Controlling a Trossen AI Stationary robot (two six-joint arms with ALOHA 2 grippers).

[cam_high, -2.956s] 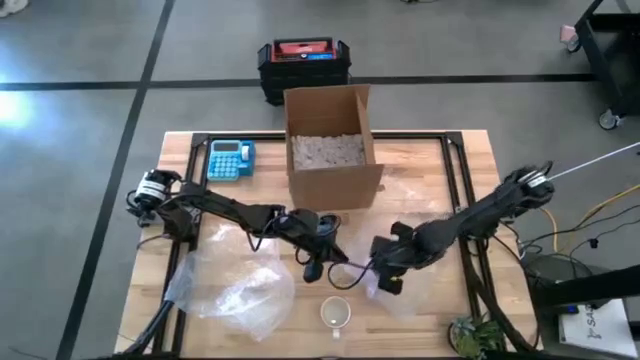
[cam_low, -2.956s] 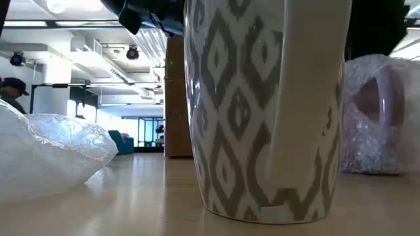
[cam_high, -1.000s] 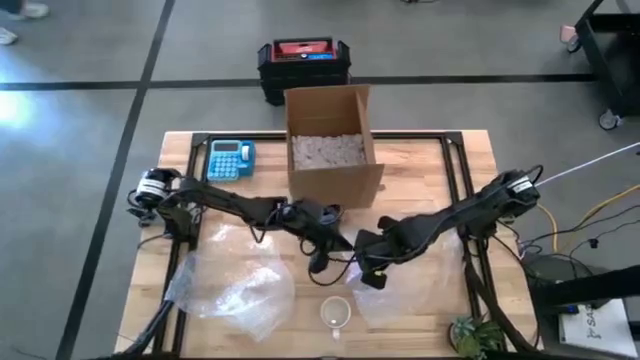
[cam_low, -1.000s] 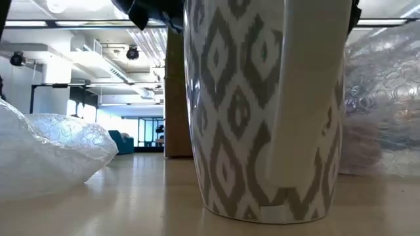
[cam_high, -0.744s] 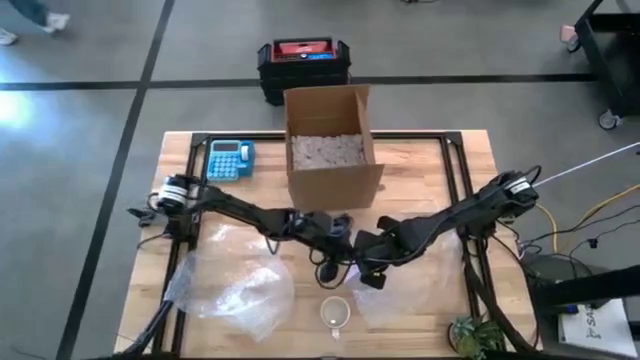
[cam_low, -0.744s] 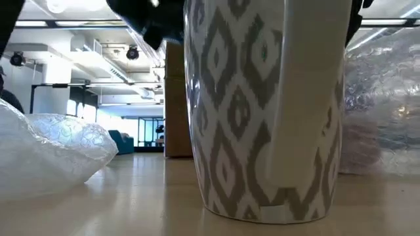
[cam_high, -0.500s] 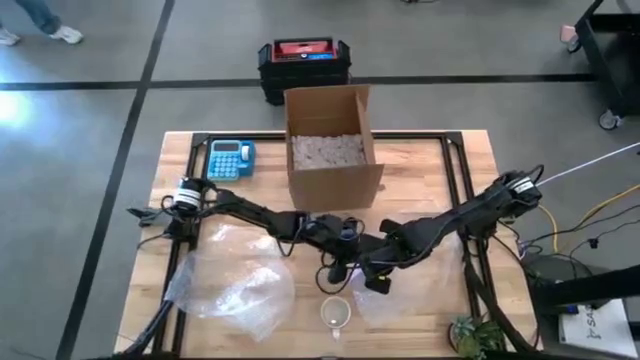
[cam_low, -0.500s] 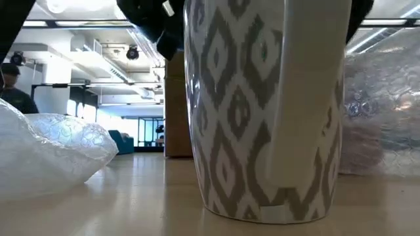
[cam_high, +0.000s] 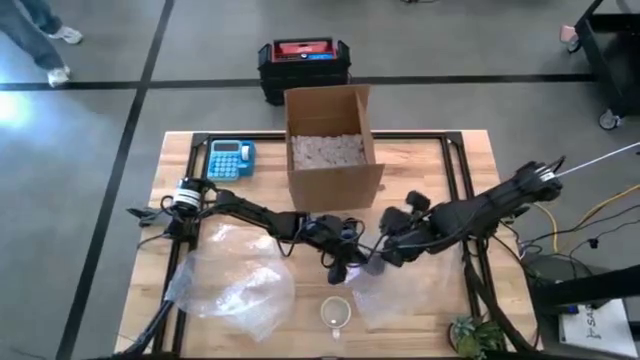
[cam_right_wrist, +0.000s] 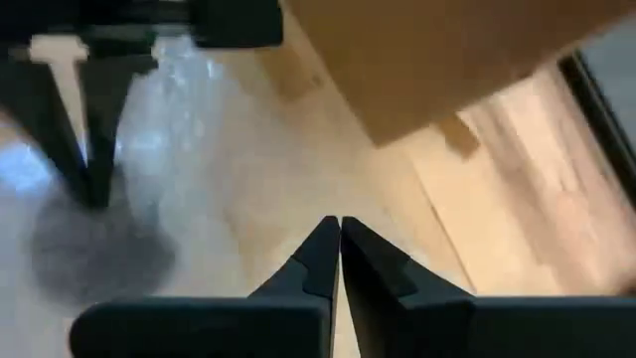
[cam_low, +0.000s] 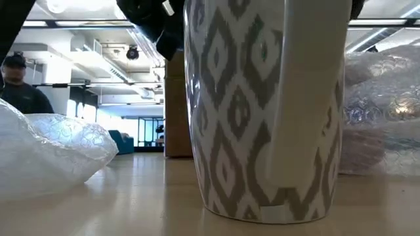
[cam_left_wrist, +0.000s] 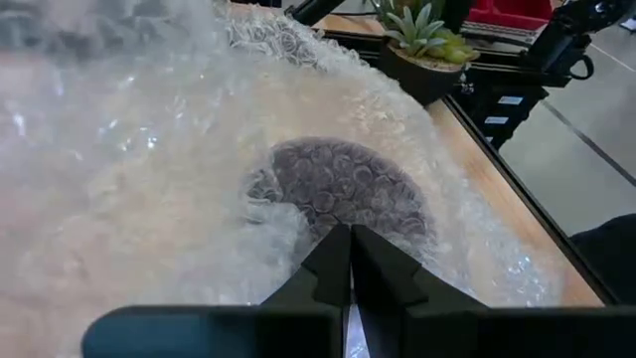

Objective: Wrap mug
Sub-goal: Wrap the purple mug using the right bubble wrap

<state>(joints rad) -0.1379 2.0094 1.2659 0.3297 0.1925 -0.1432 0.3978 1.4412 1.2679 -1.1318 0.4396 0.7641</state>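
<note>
Bubble wrap [cam_high: 400, 290] is spread over the front right of the wooden table [cam_high: 180, 150], and a dark wrapped bundle [cam_left_wrist: 343, 189], blurred through the plastic, is seen in it just beyond the left gripper [cam_left_wrist: 350, 239]. That gripper's fingers are pressed together with nothing caught between them. From above, the left gripper [cam_high: 350, 265] is found at the table's middle, at the near edge of the sheet. The right gripper [cam_high: 392, 248] is held just beside it, above the wrap, its fingers drawn tight together with nothing seen between them. A patterned mug [cam_high: 336, 313] is left standing upright and bare at the front edge, apart from both grippers. More crumpled wrap [cam_high: 230, 285] is heaped on the left. A cardboard box [cam_high: 330, 145] is set behind, a blue calculator [cam_high: 231, 159] beside it.
</note>
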